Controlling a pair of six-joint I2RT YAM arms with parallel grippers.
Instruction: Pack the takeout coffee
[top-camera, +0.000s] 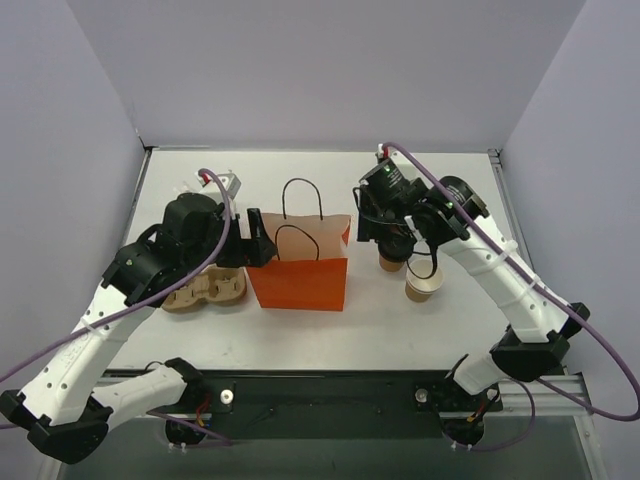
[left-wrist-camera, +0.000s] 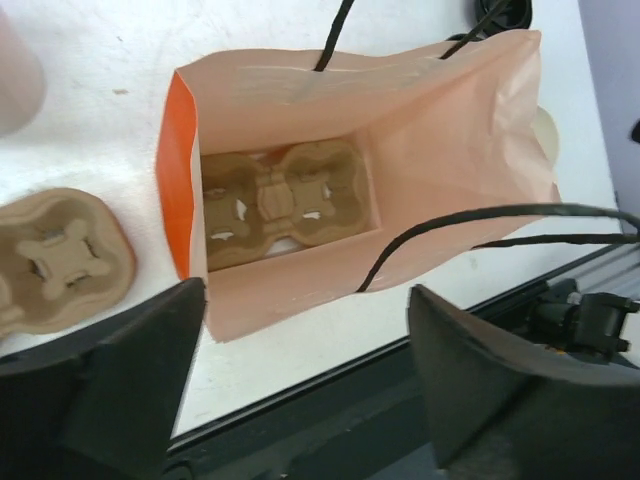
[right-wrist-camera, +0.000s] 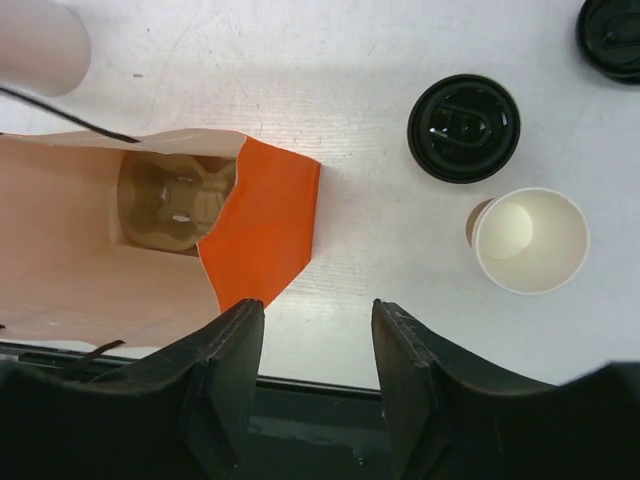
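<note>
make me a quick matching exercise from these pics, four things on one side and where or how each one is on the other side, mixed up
Things
1 orange paper bag with black cord handles
2 small tan paper cup with a black plastic lid
3 tan paper cup with no lid
4 brown moulded-pulp cup carrier outside the bag

Places and states
a empty, open on top
b lies left of the bag
c stands open, with a second pulp carrier at its bottom
d closed on top, right of the bag

Pairs: 1-c, 2-d, 3-a, 4-b
</note>
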